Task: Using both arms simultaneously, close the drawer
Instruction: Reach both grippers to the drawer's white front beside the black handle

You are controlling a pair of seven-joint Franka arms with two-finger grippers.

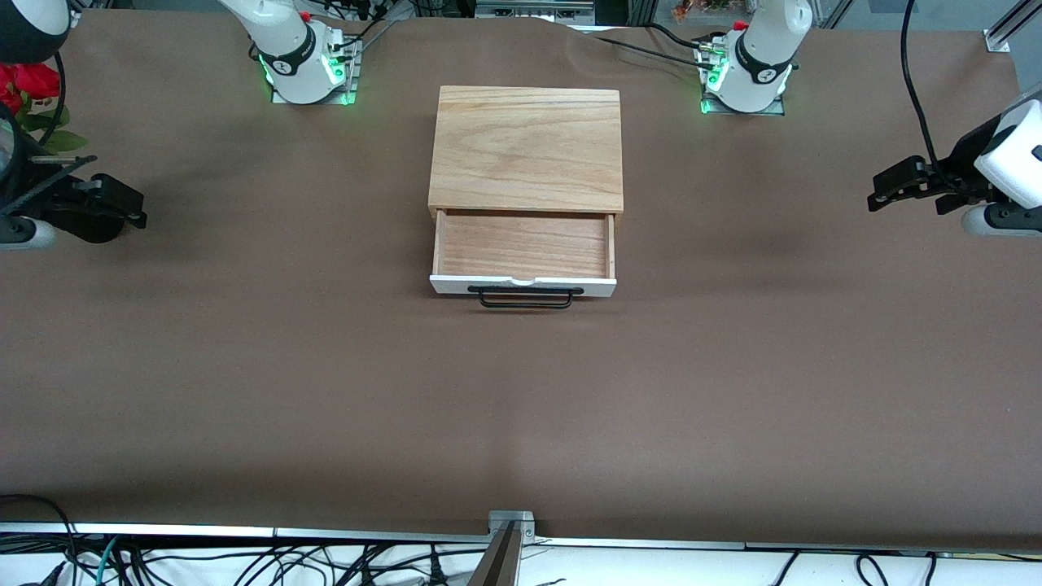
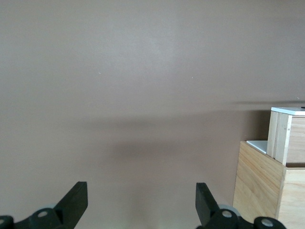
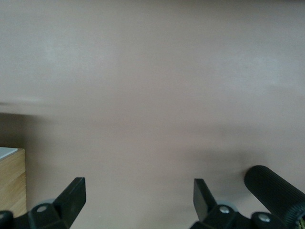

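The drawer (image 1: 523, 244) stands pulled out of the light-wood box (image 1: 527, 146) in the middle of the table. Its white front panel (image 1: 523, 285) and black wire handle (image 1: 525, 298) face the front camera. My left gripper (image 1: 877, 198) hangs open and empty over the table at the left arm's end, well apart from the box. In the left wrist view its fingers (image 2: 76, 200) spread wide, with the box (image 2: 259, 186) and drawer (image 2: 288, 136) at the edge. My right gripper (image 1: 134, 216) hangs open and empty over the right arm's end. It also shows in the right wrist view (image 3: 138, 196).
The brown table cloth (image 1: 521, 407) lies bare around the box. Red flowers (image 1: 24, 85) stand at the right arm's end. Cables (image 1: 244, 561) and a metal bracket (image 1: 510, 521) line the table's near edge. A black ribbed cylinder (image 3: 274, 193) shows in the right wrist view.
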